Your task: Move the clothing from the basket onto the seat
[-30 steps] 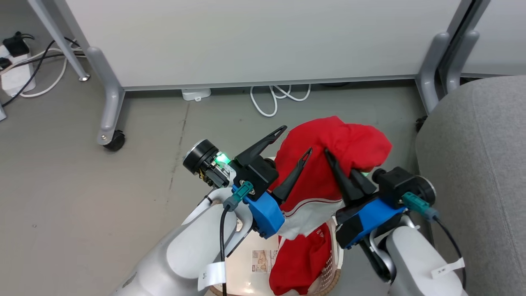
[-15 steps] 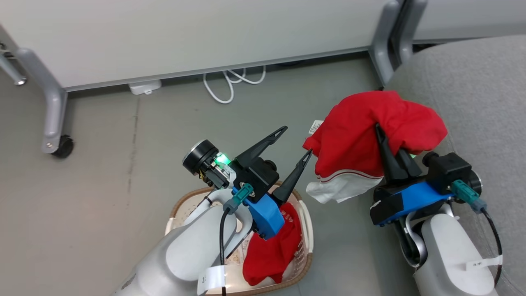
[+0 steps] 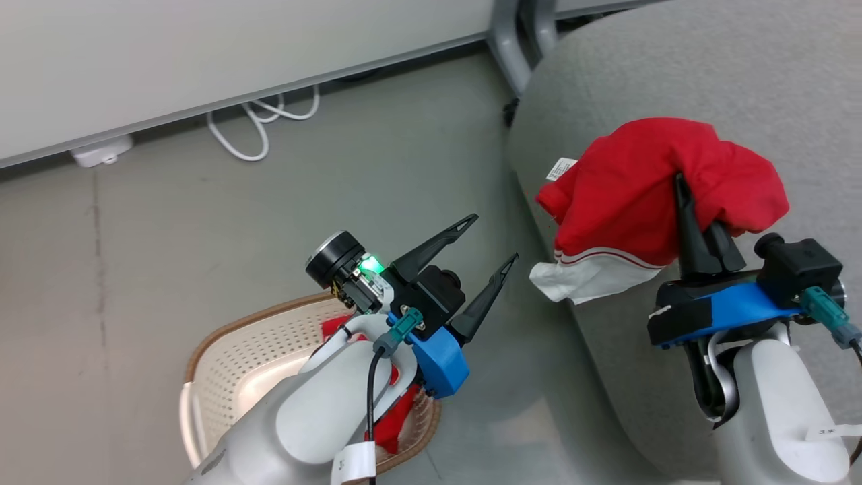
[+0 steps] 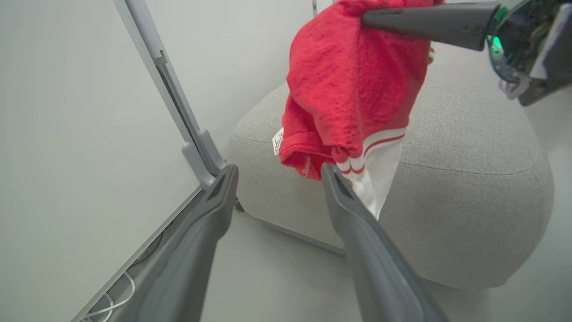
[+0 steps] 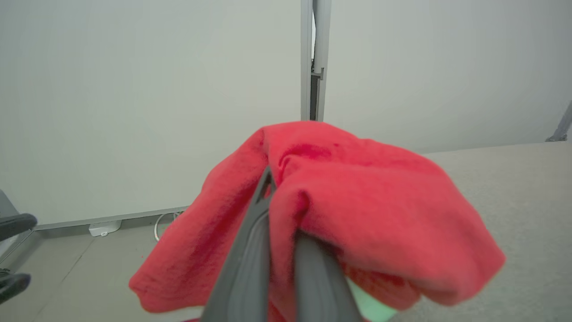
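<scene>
My right gripper [image 3: 681,185] is shut on a bright red garment [image 3: 640,188] with a white striped cuff, one piece of the clothing. It holds the garment in the air over the left edge of the light grey seat [image 3: 673,60]. The same garment [image 4: 353,76] hangs before the seat [image 4: 469,147] in the left wrist view and drapes over my right gripper [image 5: 279,201] in the right wrist view. My left gripper [image 3: 495,237] stands open and empty above the floor, beside the cream perforated basket [image 3: 229,350]. A second red garment [image 3: 397,421] lies in the basket, mostly hidden by my left forearm.
A white partition panel [image 3: 202,47] with a grey leg [image 3: 505,34] runs along the far side, close to the seat. White cables [image 3: 256,128] and a small white adapter [image 3: 101,151] lie on the grey floor under it.
The head view has swung to the right. My right gripper has carried the red garment from above the basket over to the seat's edge. The left gripper stays open.
</scene>
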Robot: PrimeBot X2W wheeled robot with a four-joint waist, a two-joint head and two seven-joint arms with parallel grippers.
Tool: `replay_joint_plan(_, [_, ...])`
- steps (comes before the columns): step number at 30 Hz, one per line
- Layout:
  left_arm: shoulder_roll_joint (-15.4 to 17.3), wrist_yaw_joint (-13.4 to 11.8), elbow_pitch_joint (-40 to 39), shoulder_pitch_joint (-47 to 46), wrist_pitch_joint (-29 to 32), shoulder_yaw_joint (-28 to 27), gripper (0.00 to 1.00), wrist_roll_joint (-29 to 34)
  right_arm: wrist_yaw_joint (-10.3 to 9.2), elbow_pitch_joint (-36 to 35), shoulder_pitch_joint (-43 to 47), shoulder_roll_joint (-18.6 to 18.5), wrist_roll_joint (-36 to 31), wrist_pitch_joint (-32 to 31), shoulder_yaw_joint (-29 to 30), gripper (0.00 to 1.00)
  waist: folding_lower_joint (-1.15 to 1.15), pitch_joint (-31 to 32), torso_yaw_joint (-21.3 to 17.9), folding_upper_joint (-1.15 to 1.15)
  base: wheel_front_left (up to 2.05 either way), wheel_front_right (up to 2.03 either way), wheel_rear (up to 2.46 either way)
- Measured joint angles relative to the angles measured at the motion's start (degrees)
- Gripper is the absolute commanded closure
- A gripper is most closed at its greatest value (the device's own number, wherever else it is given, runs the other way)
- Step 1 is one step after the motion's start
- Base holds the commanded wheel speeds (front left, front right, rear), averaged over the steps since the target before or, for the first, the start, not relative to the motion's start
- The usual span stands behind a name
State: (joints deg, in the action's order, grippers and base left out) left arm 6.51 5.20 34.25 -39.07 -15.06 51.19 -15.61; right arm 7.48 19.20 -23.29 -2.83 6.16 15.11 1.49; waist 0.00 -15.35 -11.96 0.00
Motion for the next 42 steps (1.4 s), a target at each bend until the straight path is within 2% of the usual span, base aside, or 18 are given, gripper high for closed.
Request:
replay_joint_plan(8, [-0.2, 0.7, 0.6, -0.8, 0.0, 1.5, 0.0, 0.2, 0.01, -2.0, 1.8, 0.0, -0.1, 0.0, 4.3, 1.0, 0.0, -1.8, -5.7, 0.0, 0.0, 0.0, 0.0])
replay_joint_plan(16, [-0.7, 0.9, 1.2, -0.7, 0.0, 3.1, 0.0, 0.2, 0.0, -3.3, 4.0, 0.0, 0.0, 0.0, 7.5, 1.0, 0.0, -3.1, -8.8, 0.0, 0.0, 0.0, 0.0])
replay_joint_plan(31, [-0.5, 1.1, 1.2, -1.8, 0.0, 3.4, 0.0, 0.2, 0.0, -4.0, 3.8, 0.0, 0.9, 0.0, 7.3, 1.0, 0.0, -4.5, -9.2, 0.0, 0.0, 0.0, 0.0])
replay_joint_plan(38, [0.6, 0.6, 0.3, -3.5, 0.0, 3.1, 0.0, 0.6, 0.0, -5.8, -1.5, 0.0, -0.5, 0.0, 7.4, 1.0, 0.0, -7.2, -8.9, 0.0, 0.0, 0.0, 0.0])
replay_joint_plan(42, [1.8, 0.4, -0.7, -5.4, 0.1, 3.0, 0.0, 1.1, 0.0, -7.6, -7.7, 0.0, -1.7, 0.0, 9.5, 1.0, 0.0, -10.0, -8.7, 0.0, 0.0, 0.0, 0.0])
